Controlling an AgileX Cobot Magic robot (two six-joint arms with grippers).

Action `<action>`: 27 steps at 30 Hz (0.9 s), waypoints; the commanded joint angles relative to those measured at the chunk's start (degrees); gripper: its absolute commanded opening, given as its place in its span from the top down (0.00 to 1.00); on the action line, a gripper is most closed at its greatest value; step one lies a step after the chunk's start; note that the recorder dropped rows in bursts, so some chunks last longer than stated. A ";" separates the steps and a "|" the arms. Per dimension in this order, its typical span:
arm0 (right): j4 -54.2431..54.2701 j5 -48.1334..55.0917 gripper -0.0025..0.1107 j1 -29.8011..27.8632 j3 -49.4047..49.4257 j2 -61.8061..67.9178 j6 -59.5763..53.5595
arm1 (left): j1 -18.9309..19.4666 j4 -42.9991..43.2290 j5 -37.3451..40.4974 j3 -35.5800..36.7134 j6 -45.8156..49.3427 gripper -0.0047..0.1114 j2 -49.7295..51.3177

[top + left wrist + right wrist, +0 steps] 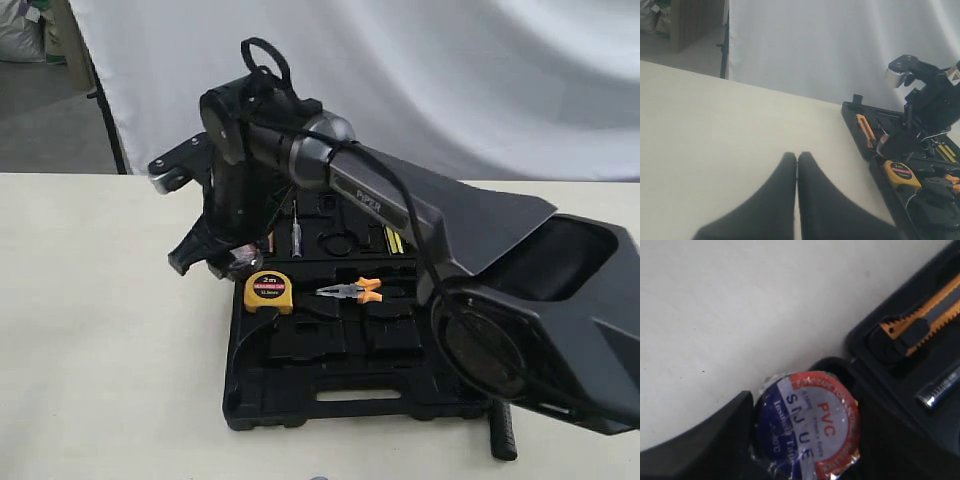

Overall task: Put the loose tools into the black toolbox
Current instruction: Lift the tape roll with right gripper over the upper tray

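Note:
The black toolbox (340,392) lies open on the table, also seen in the left wrist view (856,116) and the right wrist view (872,342). My right gripper (807,442) reaches across to the middle of the case's left edge, shut on a roll of PVC insulating tape (807,425) with a red, white and blue label. The roll (243,258) hangs at the case's edge by a round recess. A yellow tape measure (268,291), orange-handled pliers (352,291), a screwdriver (296,232) and an orange utility knife (920,322) lie in the case. My left gripper (797,157) is shut and empty over bare table.
The right arm (400,215) spans the case's upper half and hides part of it. A white backdrop (400,70) hangs behind the table. A black handle (502,430) lies by the case's near right corner. Bare tabletop (100,320) stretches left of the case.

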 commanded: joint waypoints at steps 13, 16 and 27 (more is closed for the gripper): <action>4.39 -1.14 0.98 -8.86 14.33 -7.59 -1.27 | 1.45 0.25 -0.41 -0.15 -0.27 0.95 -0.18; 4.39 -7.05 0.98 -10.74 20.91 -11.36 -1.02 | 1.45 0.25 -0.41 -0.15 -0.27 0.95 -0.18; 5.78 -20.89 0.98 -18.61 36.75 -19.05 0.71 | 1.45 0.25 -0.41 -0.15 -0.27 0.95 -0.18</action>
